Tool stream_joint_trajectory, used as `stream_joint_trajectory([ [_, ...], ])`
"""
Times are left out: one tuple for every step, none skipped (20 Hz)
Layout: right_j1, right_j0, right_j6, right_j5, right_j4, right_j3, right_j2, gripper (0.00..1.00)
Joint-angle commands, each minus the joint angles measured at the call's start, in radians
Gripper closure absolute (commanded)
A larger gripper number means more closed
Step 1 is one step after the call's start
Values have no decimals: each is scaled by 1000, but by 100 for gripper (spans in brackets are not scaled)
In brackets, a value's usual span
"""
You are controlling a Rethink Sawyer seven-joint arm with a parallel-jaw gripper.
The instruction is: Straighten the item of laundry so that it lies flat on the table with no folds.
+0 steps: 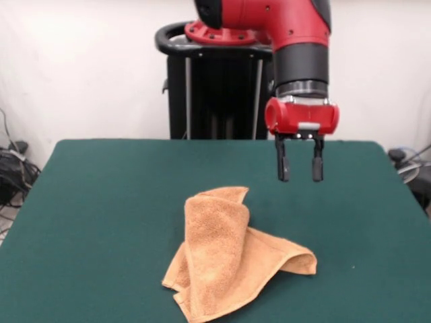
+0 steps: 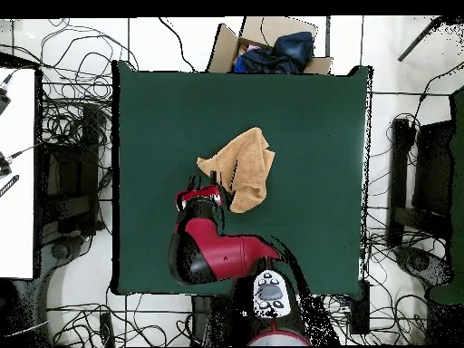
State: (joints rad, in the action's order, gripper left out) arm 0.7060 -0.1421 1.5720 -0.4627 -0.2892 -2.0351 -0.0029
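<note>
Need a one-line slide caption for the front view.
Open gripper hovers above the table beside the crumpled, folded towel.

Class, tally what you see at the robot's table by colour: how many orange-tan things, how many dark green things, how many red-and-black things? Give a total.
Orange-tan: 1, the towel, crumpled and folded over itself.
Dark green: 1, the table.
Red and black: 1, the arm with its gripper, fingers apart above the table, holding nothing.
Total: 3

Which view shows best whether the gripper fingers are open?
Front view. The red-and-black gripper hangs above the dark green felt table, its two black fingers clearly apart with nothing between them. Overhead, the gripper sits beside the crumpled orange-tan terry towel, which is mostly clear of the arm.
</note>
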Motion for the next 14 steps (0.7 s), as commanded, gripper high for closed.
stream_joint_trajectory([
  [46, -14, 159, 57, -41, -9, 42, 0],
  [53, -14, 160, 61, -39, -9, 42, 0],
  [66, -14, 165, 63, -33, -9, 41, 0],
  [73, -12, 167, 64, -28, -10, 38, 0],
  [93, -21, 167, 93, -23, -7, 44, 0],
  [88, -26, 164, 112, -19, -5, 44, 0],
  [83, -31, 160, 130, -15, -2, 44, 0],
  [72, -39, 161, 138, -13, 4, 50, 0],
  [58, -52, 155, 164, -14, 14, 64, 0],
  [43, -65, 149, 189, -16, 24, 77, 0],
  [27, -79, 154, 192, -16, 32, 90, 0],
  [24, -83, 153, 201, -12, 39, 95, 0],
  [22, -54, 150, 222, 15, 52, 97, 0],
  [23, -53, 146, 235, 20, 59, 99, 0],
])
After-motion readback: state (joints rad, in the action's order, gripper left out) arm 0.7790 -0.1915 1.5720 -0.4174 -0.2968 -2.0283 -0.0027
